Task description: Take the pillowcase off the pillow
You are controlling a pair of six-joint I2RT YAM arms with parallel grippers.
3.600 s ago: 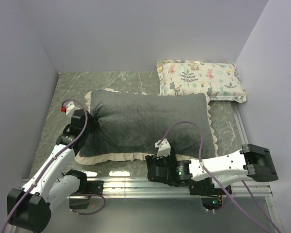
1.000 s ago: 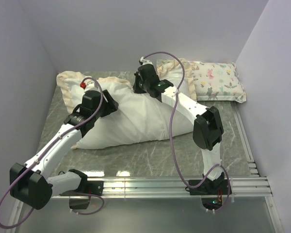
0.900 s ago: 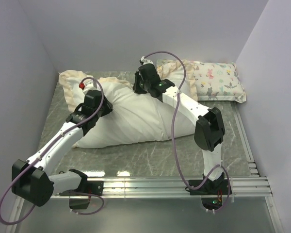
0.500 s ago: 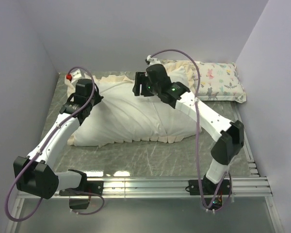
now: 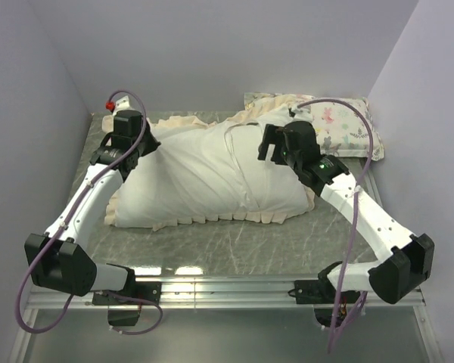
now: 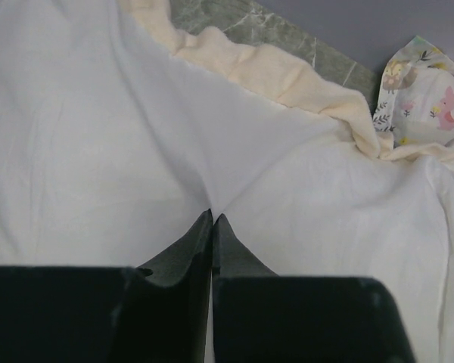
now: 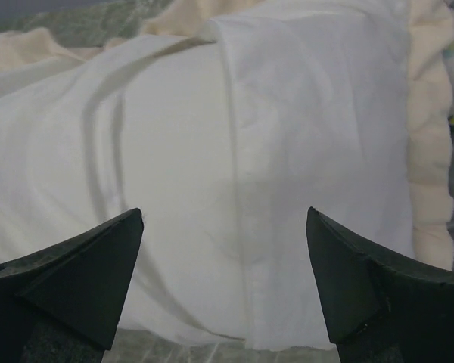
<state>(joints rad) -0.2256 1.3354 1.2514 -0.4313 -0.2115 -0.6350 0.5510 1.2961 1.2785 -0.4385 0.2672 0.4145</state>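
The pillowcase (image 5: 197,174) lies across the table's middle with its white lining outward and its cream frill (image 5: 234,218) along the near and far edges. No dark grey side shows. A hemmed edge (image 7: 231,189) runs across the white bulk. I cannot tell whether the white surface left of it is the pillow or more lining. My left gripper (image 5: 138,151) is shut, pinching a fold of the white fabric (image 6: 212,204) at the far left end. My right gripper (image 5: 266,150) is open and empty just above the white fabric, its fingertips (image 7: 135,221) astride the hemmed edge.
A pastel animal-print pillow (image 5: 348,125) lies at the back right, partly overlapped by the frill, and also shows in the left wrist view (image 6: 427,83). Grey marble tabletop (image 5: 234,246) shows in front. A metal rail (image 5: 234,286) runs along the near edge. Walls close in on three sides.
My right gripper has moved right and now stands open. My left gripper has shifted slightly back, still pinching. The white bulk covers about the same stretch as before. The dark grey side from 3.6 s ago no longer shows.
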